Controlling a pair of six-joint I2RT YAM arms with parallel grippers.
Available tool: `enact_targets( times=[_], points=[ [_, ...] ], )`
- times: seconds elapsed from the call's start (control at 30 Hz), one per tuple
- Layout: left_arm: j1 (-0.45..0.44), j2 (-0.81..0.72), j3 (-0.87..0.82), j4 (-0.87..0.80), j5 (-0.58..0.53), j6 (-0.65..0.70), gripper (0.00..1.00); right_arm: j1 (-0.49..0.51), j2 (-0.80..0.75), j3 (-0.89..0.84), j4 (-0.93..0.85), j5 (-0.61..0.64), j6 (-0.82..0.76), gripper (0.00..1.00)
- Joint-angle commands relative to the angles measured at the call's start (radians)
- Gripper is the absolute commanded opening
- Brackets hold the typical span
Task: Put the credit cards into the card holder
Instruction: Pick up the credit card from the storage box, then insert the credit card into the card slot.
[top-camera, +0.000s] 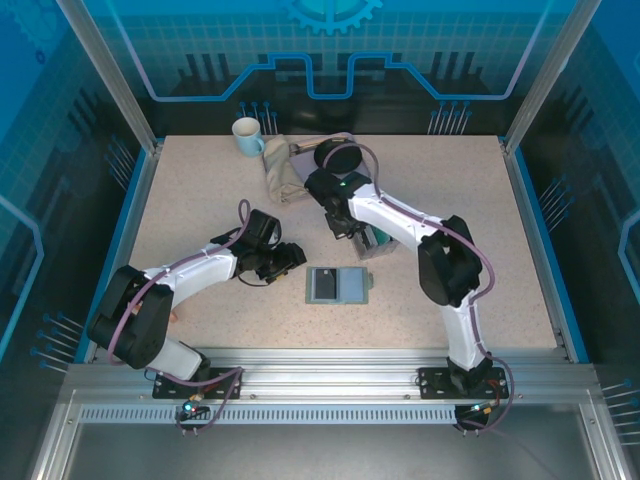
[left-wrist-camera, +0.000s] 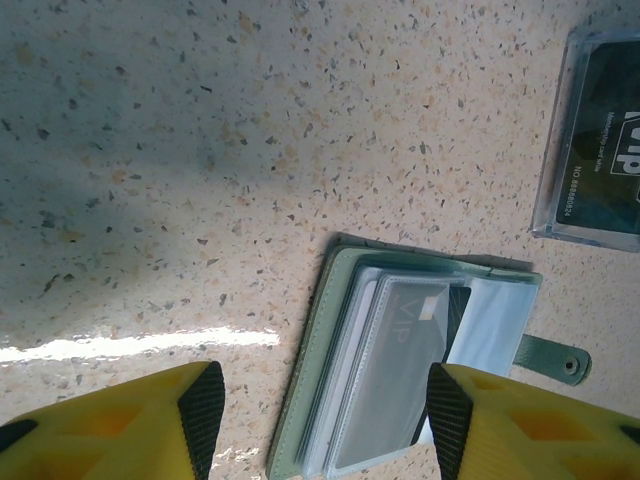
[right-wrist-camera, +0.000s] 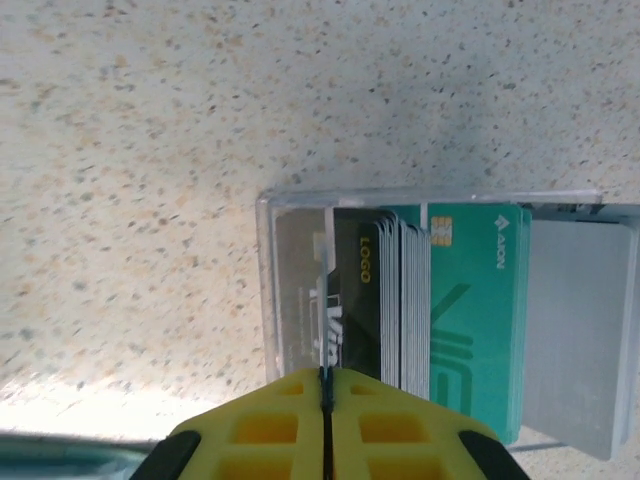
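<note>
the right gripper (right-wrist-camera: 325, 385) is pressing its yellow fingers (right-wrist-camera: 260, 430) fully together, and the edge of a thin card (right-wrist-camera: 325, 300) is running straight into the seam between them, so it is looking like a pinch on that one card. that card is standing on edge in a clear box (right-wrist-camera: 275, 300), at the front of a row of credit cards (right-wrist-camera: 470, 300) filling the box: dark ones, one with yellow lettering, then teal-green ones and a grey one at the far side. the box is sitting on the speckled worktop (right-wrist-camera: 150, 150), just beyond the card holder (left-wrist-camera: 490, 320) in the overhead view.

the card holder is lying open and flat on the worktop near the middle, between the two arms. its clear sleeves are showing a grey card (left-wrist-camera: 395, 380) tucked inside, and its snap tab (left-wrist-camera: 555, 358) is sticking out to one side. the left gripper (left-wrist-camera: 325, 400) is hovering low beside the holder with its jaws apart and holding nothing. whether its fingers are touching the holder i cannot tell.
</note>
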Motion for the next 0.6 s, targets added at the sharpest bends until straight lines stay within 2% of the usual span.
enact_targets(
  times=[0.0,0.13,0.23,0.37,0.57],
  points=[
    [0.011,-0.022,0.015,0.012,0.055,-0.002,0.59,-0.009,-0.142,-0.048,0.047,-0.16,0.023,0.08],
    [0.031,-0.033,0.039,0.094,0.178,-0.027,0.61,-0.056,-0.311,-0.196,0.19,-0.363,0.058,0.06],
    [0.036,-0.03,0.063,0.168,0.263,-0.062,0.62,-0.127,-0.433,-0.347,0.336,-0.552,0.115,0.06],
    [0.042,-0.011,0.07,0.345,0.387,-0.158,0.65,-0.234,-0.55,-0.527,0.546,-0.849,0.203,0.06],
    [0.044,0.041,0.074,0.615,0.489,-0.312,0.62,-0.31,-0.615,-0.645,0.704,-1.03,0.289,0.05]
  ],
)
